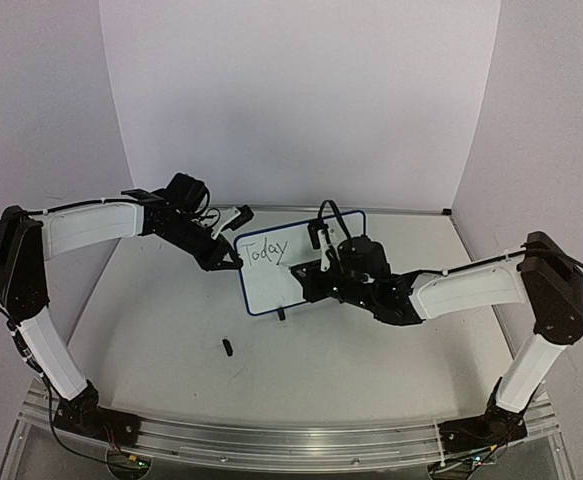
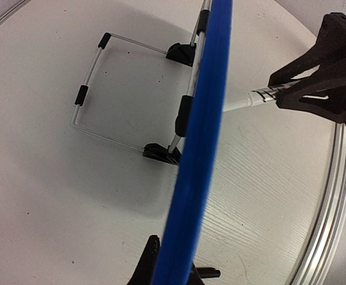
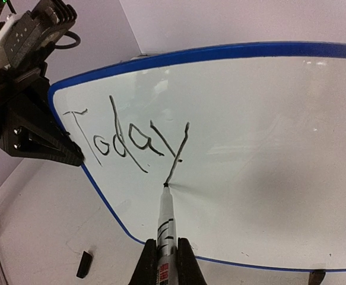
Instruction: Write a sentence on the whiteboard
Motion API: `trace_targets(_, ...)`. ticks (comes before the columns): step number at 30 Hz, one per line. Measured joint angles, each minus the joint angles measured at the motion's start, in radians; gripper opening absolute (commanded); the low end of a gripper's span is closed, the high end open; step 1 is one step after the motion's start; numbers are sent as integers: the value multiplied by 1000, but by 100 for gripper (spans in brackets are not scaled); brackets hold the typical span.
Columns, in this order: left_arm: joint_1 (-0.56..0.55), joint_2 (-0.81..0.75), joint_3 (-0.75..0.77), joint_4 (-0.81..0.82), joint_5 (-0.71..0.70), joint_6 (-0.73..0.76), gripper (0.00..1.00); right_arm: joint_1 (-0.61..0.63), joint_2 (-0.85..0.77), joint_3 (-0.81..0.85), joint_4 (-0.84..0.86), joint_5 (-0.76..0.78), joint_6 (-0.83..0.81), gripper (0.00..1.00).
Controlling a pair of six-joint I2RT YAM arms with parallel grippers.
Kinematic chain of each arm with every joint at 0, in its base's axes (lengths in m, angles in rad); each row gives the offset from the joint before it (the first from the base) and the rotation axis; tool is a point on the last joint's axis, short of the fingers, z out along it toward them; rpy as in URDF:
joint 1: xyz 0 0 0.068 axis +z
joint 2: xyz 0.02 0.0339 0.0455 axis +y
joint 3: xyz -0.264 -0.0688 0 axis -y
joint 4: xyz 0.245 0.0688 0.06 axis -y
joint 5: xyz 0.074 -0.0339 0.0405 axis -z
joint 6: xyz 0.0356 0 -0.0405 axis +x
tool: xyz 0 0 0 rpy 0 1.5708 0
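The whiteboard [image 1: 271, 287] stands upright on its wire stand [image 2: 89, 89] mid-table, its blue rim [image 2: 199, 148] edge-on in the left wrist view. The sentence [image 3: 125, 139] reads only "Today" in black, at the board's top left [image 1: 264, 250]. My left gripper [image 1: 233, 262] is shut on the board's left rim, which passes between its fingers [image 2: 146, 267]. My right gripper [image 3: 165, 264] is shut on a white marker [image 3: 165, 228]. The marker's tip touches the board at the foot of the "y" tail. The right gripper [image 1: 311, 275] is in front of the board's middle.
A small black marker cap [image 1: 227, 347] lies on the table in front of the board, also in the right wrist view [image 3: 84, 264]. Black clip feet [image 2: 161, 152] hold the board's base. White backdrop walls stand behind and at the sides.
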State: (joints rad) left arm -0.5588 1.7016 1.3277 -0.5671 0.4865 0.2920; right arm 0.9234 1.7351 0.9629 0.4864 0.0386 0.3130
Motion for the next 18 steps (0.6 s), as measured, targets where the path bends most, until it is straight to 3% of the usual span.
trace_targets(8, -2, 1, 1, 0, 0, 0, 0, 0, -80, -44, -8, -41, -8, 0)
trace_targets(18, -2, 2, 2, 0, -1, 0, 0, 0, -178, -24, -24, 67, -47, 0)
